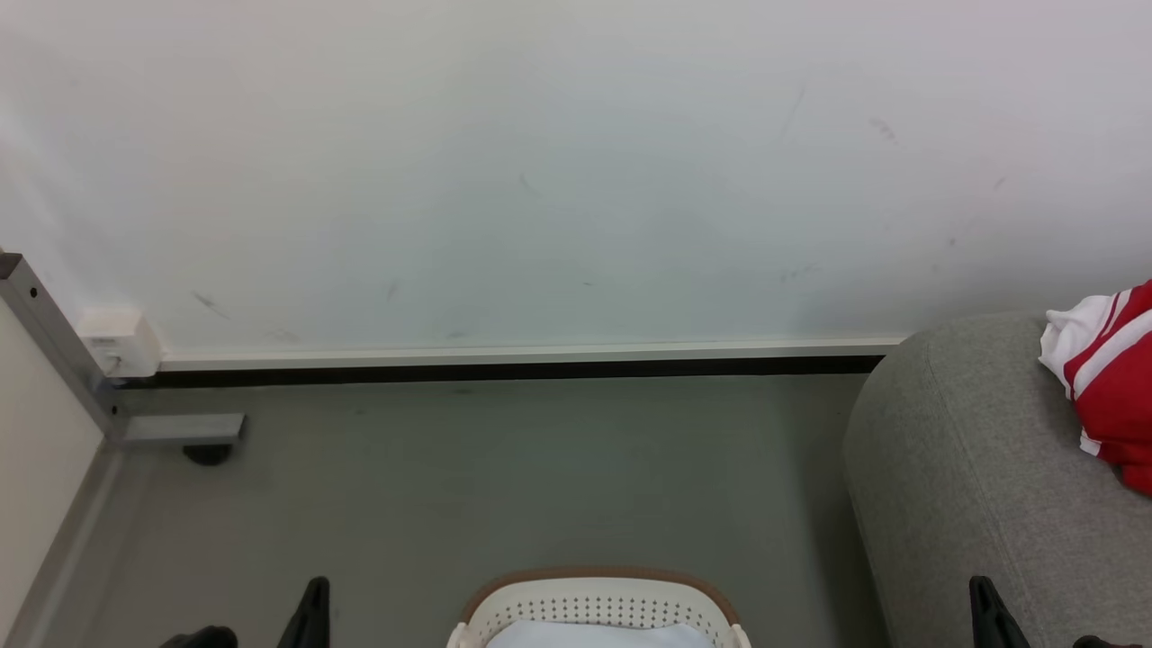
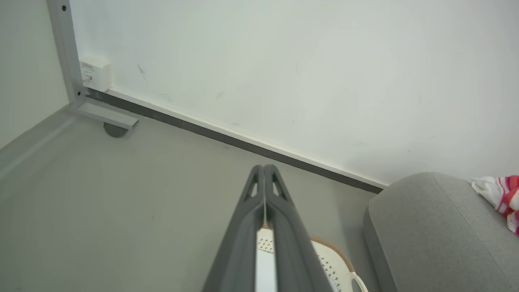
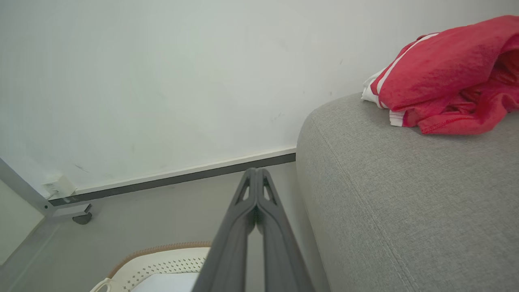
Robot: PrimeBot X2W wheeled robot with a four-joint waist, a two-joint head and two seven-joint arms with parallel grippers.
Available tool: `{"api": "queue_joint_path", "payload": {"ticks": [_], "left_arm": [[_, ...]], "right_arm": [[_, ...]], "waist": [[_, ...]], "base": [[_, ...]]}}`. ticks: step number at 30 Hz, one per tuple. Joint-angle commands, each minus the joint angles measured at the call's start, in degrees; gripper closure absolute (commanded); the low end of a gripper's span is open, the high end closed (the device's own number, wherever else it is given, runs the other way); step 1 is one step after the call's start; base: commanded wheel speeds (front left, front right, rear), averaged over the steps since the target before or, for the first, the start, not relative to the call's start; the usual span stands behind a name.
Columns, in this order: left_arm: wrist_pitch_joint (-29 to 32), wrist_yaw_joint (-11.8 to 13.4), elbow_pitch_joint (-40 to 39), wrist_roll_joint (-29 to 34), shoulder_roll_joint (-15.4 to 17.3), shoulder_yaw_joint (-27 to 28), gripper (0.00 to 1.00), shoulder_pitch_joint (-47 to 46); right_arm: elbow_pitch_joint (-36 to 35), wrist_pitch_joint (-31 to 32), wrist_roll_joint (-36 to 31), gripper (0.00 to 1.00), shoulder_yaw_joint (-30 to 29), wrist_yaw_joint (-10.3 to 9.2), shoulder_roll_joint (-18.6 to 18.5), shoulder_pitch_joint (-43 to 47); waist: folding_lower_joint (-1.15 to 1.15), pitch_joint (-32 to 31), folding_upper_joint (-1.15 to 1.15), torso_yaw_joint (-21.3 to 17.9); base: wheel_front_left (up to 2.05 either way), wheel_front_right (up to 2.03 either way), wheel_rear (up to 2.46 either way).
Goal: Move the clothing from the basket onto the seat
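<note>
Presently the clothing [image 3: 442, 77] lies crumpled on the seat [image 3: 405, 194], well apart from the basket [image 1: 598, 598], while left gripper [image 2: 264, 167] and right gripper [image 3: 256, 171] are both pressed together, empty; judged light, limp, best pinched at a raised fold.

We note left gripper [image 2: 264, 167]: two long dark-grey tapering fingers [image 2: 243, 227] | triangular cut-outs near tips | right gripper [image 3: 256, 170]: we see same build
</note>
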Motion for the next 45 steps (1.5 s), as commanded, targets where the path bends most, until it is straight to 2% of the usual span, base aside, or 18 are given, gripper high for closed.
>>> {"api": "queue_joint_path", "payload": {"ticks": [1, 23, 45], "left_arm": [[0.55, -0.1, -1.18, -2.37, 0.14, 0.53, 1.0, -1.61], [5.47, 0.46, -4.78, -21.26, -0.7, 2.93, 1.0, -2.58], [9.52, 0.66, -7.15, -36.06, -1.42, 5.01, 1.0, -3.59]], "right_arm": [[-1.29, 0.45, 2.69, 1.0, -0.29, -0.01, -0.41, -1.83], [-2.68, 5.38, 23.39, 1.0, -1.43, -0.04, -0.68, -4.01], [-3.52, 9.38, 39.72, 1.0, -2.42, -0.06, -0.98, -5.89]], "waist": [[0.0, 0.04, 0.0, 0.0], [0.0, 0.71, 0.0, 0.0], [0.0, 1.37, 0.0, -0.01]], "base": [[0.0, 0.0, 0.0], [0.0, 0.0, 0.0], [0.0, 0.0, 0.0]]}}
